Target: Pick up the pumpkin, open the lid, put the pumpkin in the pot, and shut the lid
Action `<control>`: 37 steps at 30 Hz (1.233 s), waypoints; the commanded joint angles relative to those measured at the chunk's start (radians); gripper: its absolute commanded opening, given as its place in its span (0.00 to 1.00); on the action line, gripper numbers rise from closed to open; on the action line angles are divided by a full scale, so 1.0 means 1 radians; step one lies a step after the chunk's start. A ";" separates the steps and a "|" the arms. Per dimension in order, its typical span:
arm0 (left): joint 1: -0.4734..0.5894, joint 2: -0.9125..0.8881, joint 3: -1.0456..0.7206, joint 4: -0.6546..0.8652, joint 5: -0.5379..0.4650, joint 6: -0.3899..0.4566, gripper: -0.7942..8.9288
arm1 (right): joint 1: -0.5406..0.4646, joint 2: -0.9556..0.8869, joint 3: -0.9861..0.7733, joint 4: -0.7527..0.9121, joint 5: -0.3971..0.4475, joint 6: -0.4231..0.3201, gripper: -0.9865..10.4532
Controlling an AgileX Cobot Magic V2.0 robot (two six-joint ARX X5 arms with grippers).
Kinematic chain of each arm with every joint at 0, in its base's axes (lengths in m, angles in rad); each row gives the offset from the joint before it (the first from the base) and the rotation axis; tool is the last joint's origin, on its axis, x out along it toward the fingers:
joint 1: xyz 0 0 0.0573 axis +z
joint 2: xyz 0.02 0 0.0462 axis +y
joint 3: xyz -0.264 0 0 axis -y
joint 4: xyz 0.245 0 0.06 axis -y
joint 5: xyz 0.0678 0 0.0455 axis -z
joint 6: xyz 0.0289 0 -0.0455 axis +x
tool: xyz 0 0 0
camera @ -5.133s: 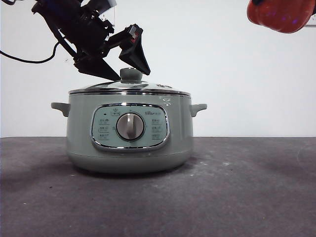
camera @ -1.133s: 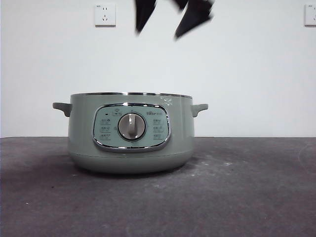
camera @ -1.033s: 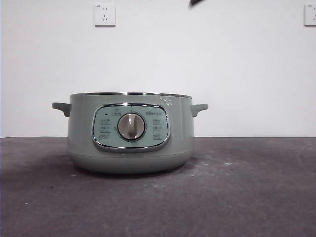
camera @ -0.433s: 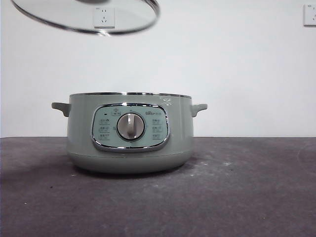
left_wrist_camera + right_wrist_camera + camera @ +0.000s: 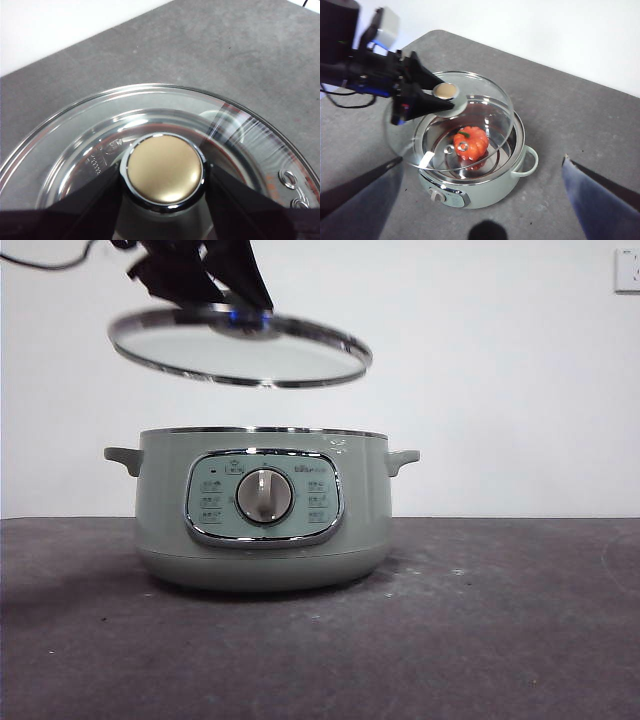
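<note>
A: What sits nearest on the tabletop (image 5: 480, 640)?

B: The pot (image 5: 262, 510), standing upright on the grey surface, its chrome-framed panel and round silver dial (image 5: 264, 496) facing the front camera. A small handle sticks out at each side. Its mouth is uncovered.

A: And the pumpkin?

B: Inside the pot. The right wrist view looks down on it: the pumpkin (image 5: 470, 142) rests on the shiny metal floor of the pot, near the middle, stem up. The front view cannot see it behind the pot wall.

A: Where is the lid?

B: In the air above the pot, clear of the rim and tilted, its left edge a little higher than its right in the front view. The lid (image 5: 240, 344) hangs somewhat to the left of the pot's centre, so it only partly overlaps the opening.

A: What holds it?

B: The left claw (image 5: 162, 172). Its two black jaws are closed on either side of the knob (image 5: 163, 168), pressed against it, with the glass dome spread out beneath. In the front view the dark arm comes down from the top edge onto the lid.

A: The right claw?

B: The right claw (image 5: 480, 200) is high above the tabletop, jaws spread wide apart and gripping nothing, looking down on the pot.

A: Behind it all?

B: A plain white wall (image 5: 500, 370), with a socket (image 5: 628, 268) at the top right corner.
</note>
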 commanded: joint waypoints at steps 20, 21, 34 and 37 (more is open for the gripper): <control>-0.006 0.157 0.016 0.133 0.010 0.012 0.07 | 0.002 -0.003 0.002 -0.015 0.000 0.002 0.63; -0.006 0.161 0.016 0.132 0.010 0.011 0.07 | 0.002 -0.003 0.002 -0.015 0.000 0.002 0.63; -0.019 0.172 0.016 0.077 -0.044 0.015 0.07 | 0.002 -0.003 0.002 -0.016 0.001 0.001 0.63; -0.019 0.174 0.015 0.056 -0.042 0.016 0.07 | 0.002 -0.003 0.002 -0.016 0.001 0.001 0.63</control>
